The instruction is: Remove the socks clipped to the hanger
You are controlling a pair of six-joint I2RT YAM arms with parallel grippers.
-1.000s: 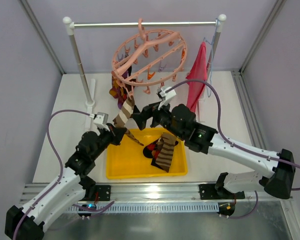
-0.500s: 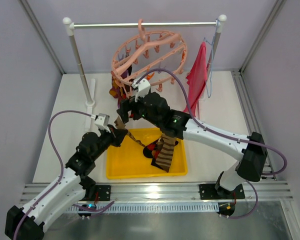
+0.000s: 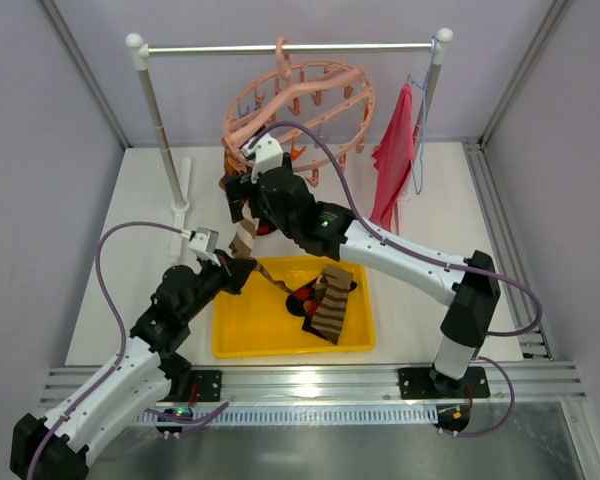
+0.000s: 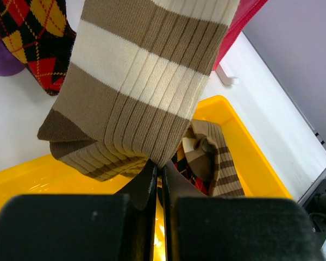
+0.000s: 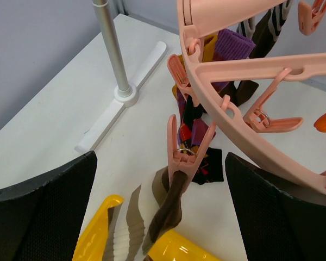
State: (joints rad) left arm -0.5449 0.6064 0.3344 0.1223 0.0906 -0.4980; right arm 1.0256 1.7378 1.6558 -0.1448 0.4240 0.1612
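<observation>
The salmon-pink ring hanger (image 3: 300, 105) hangs tilted from the rail. A brown-cream striped sock (image 3: 246, 235) hangs from one of its clips (image 5: 187, 149). My left gripper (image 3: 242, 268) is shut on that sock's lower edge (image 4: 146, 70), fingertips (image 4: 151, 179) pinched together over the yellow bin. My right gripper (image 3: 242, 195) is open, its fingers (image 5: 43, 206) on either side of the clip without touching it. Argyle and purple socks (image 5: 231, 46) stay clipped behind; the argyle one (image 4: 35, 41) also shows in the left wrist view. A striped sock (image 3: 330, 305) and an argyle sock lie in the bin.
A yellow bin (image 3: 240, 320) sits between the arms. The rail (image 3: 290, 47) rests on two poles; the left pole (image 3: 160, 130) and its white foot (image 5: 122, 92) stand close to my right gripper. A pink-red cloth (image 3: 395, 150) hangs at the right.
My right arm has swung from above the bin back and left to the hanger's front clip. My left gripper has kept hold of the striped sock in place.
</observation>
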